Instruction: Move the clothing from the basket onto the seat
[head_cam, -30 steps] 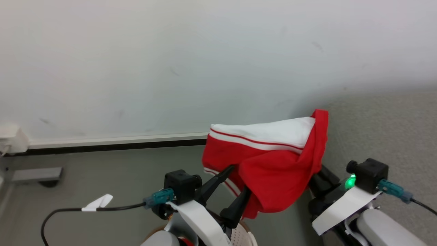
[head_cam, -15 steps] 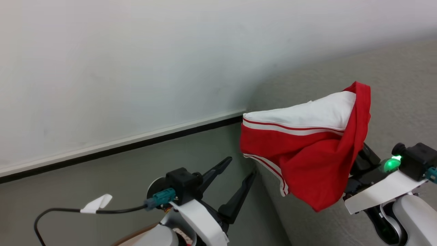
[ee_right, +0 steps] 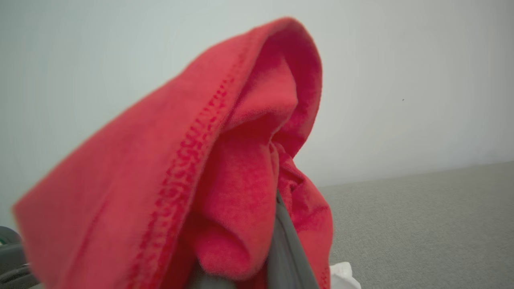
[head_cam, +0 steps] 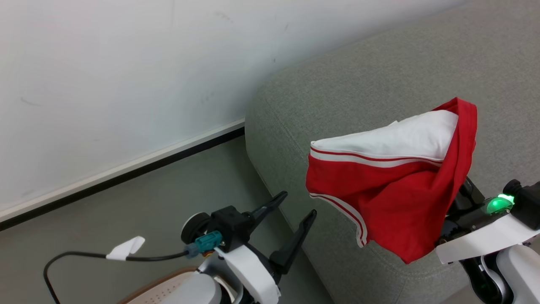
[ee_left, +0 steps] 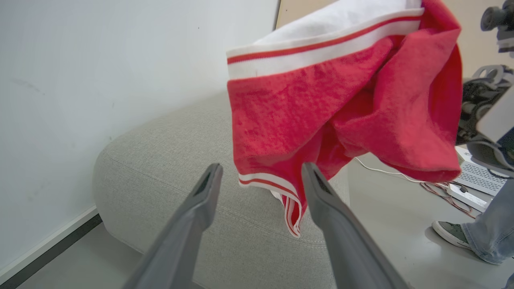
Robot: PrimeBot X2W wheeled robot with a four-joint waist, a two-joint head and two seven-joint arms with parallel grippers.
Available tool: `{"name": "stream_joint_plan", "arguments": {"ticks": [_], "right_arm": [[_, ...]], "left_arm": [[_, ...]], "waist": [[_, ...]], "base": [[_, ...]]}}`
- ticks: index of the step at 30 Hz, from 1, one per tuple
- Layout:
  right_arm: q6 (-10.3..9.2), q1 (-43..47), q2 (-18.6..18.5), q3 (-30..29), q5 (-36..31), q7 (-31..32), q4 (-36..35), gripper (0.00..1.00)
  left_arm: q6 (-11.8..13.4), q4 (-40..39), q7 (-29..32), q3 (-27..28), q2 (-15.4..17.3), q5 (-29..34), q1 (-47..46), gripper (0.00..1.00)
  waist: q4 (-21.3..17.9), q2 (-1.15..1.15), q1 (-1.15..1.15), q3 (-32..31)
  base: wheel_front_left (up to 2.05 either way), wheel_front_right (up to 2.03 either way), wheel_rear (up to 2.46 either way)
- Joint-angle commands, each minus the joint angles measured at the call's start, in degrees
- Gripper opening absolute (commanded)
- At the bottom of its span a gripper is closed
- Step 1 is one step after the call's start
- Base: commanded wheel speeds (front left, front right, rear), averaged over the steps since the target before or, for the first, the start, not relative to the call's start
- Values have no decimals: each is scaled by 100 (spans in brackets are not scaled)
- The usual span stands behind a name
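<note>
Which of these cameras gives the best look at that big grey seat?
The head view: the seat shows its rounded corner, broad top and side, with the clothing hanging in front. The left wrist view catches one corner, partly behind the fabric; the right wrist view, a low grey strip.

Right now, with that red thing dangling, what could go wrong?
The red-and-white garment hangs from the right tool by one bunched fold, near the rounded edge of the grey seat; dropped here, it might slide to the floor. Its striped hem dangles close to the open left tool, which could snag it.
</note>
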Motion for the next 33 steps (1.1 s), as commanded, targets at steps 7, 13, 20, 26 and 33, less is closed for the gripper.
{"name": "stream_joint_plan", "arguments": {"ticks": [7,13,20,26,33], "right_arm": [[-12,-206,-53,-200,72,0,-56,0],[-12,-650,-273,-332,123,1,44,0],[-12,-1399,-690,-720,264,1,365,0],[-12,-2039,-1074,-985,468,1,828,0],[-12,-2439,-1440,-1620,708,3,1683,0]], "left_arm": [[-73,39,-63,-103,77,199,-227,100],[-104,-24,-11,-146,137,324,-411,100],[-97,-201,137,-159,256,509,-765,100],[-103,-388,315,-119,364,647,-1130,100],[-49,-510,391,-55,464,682,-1354,100]], "waist": [[15,0,0,288],[178,0,0,625],[542,0,0,1339],[894,0,0,2091],[1210,0,0,2697]], "base": [[0,0,0],[0,0,0],[0,0,0],[0,0,0],[0,0,0]]}}
